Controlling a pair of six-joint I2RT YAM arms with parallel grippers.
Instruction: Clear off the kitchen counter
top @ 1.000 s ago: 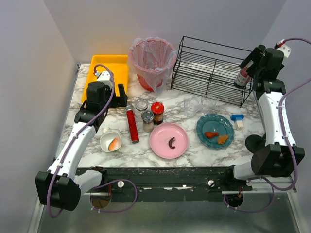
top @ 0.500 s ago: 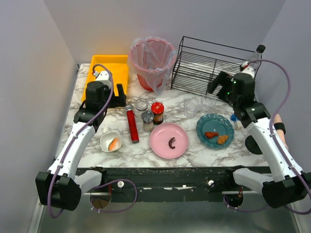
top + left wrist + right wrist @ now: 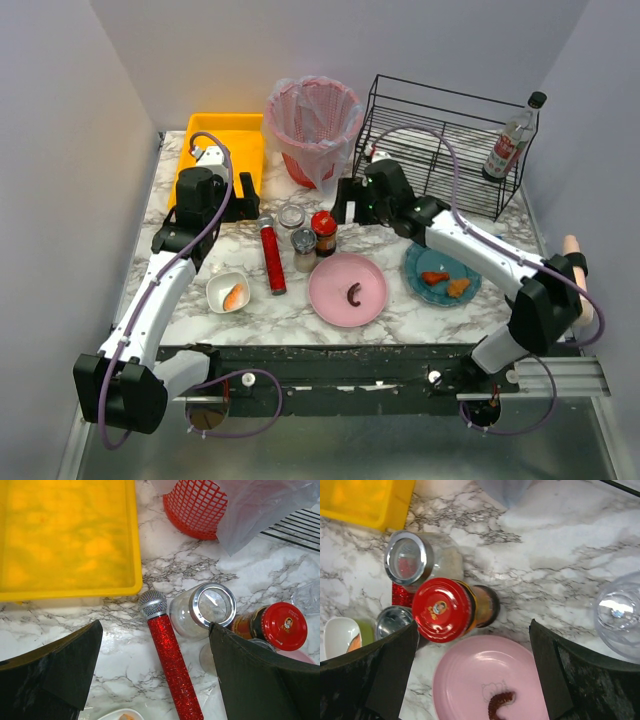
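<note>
The marble kitchen counter (image 3: pixel 400 312) holds a red glitter microphone (image 3: pixel 272 258), a clear jar (image 3: pixel 291 216), a red-lid jar (image 3: pixel 323 232), a silver-lid shaker (image 3: pixel 304 248), a pink plate (image 3: pixel 335 300) and a teal plate (image 3: pixel 415 265) with food. My left gripper (image 3: pixel 245 195) is open and empty above the microphone's head (image 3: pixel 151 603). My right gripper (image 3: pixel 345 205) is open and empty, hovering over the red-lid jar (image 3: pixel 442 610) and the pink plate (image 3: pixel 465 685).
A yellow tray (image 3: pixel 225 130), a red bin (image 3: pixel 313 125) lined with a bag and a wire rack (image 3: pixel 430 140) stand at the back. A bottle (image 3: pixel 510 140) stands at the rack's right end. A small white bowl (image 3: pixel 215 287) is front left. A clear glass (image 3: pixel 617 612) is near the right gripper.
My right arm let go of the bottle at the rack's right end and swung left to the middle of the counter. The left arm has not moved.
</note>
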